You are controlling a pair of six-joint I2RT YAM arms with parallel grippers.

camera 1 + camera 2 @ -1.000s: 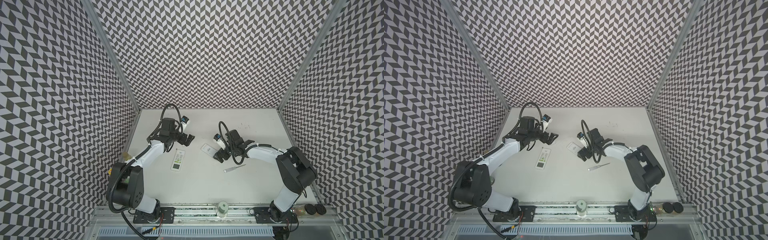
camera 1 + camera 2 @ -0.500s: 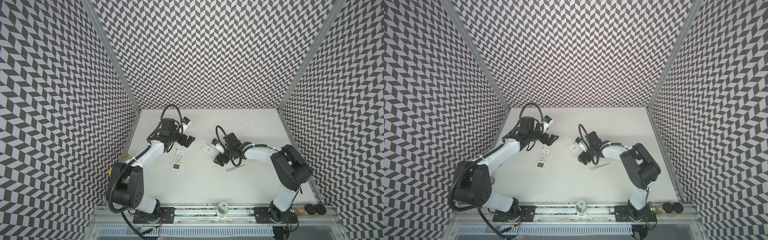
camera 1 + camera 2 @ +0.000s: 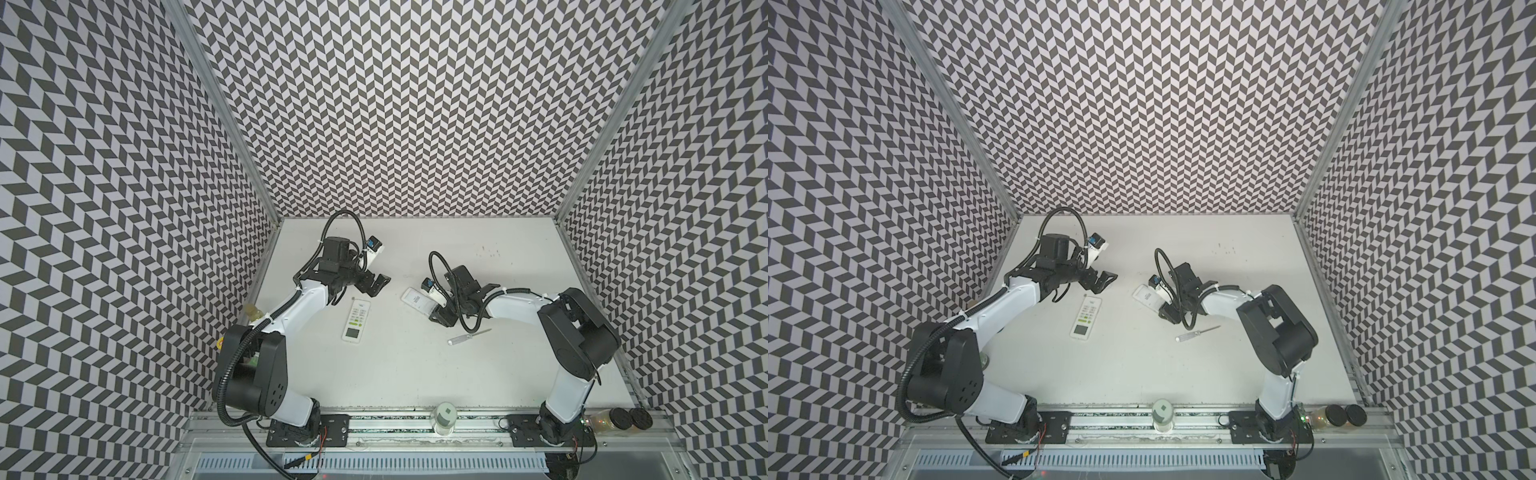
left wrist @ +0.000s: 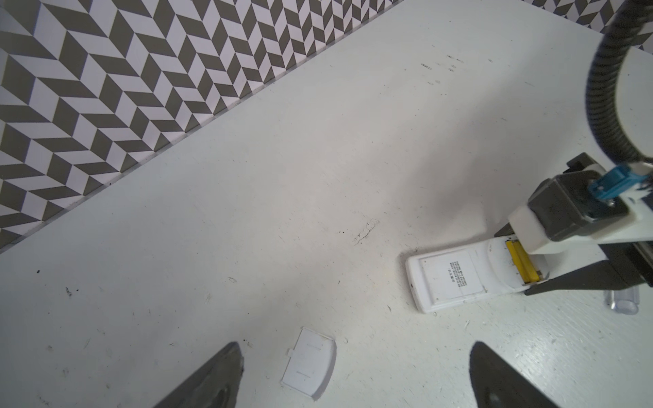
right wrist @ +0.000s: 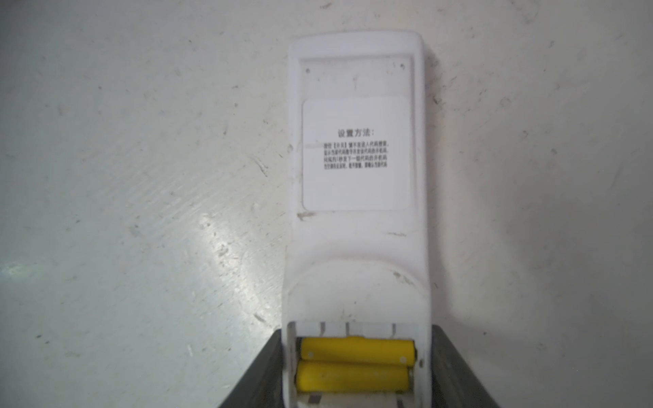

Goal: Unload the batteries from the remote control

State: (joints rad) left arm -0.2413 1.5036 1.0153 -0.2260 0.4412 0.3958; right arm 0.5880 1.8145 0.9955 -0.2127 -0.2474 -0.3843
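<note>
Your right claw (image 5: 357, 333) was closed on the face-down remote (image 5: 357, 243), with a dark finger pressed against each long side at its battery end. The compartment there stood uncovered, and the two yellow batteries (image 5: 356, 349) lay side by side inside it, crosswise to the remote's length. Your left claw (image 4: 353, 374) hung wide open, holding nothing, above the tabletop (image 4: 247, 212). In the left wrist view the white battery cover (image 4: 311, 364) lay flat on the surface between its fingers. A second remote (image 3: 356, 322), buttons up, lay close to that claw in both top views, well apart from the face-down one. The screwdriver (image 3: 468, 336) lay on the tabletop near your right arm.
</note>
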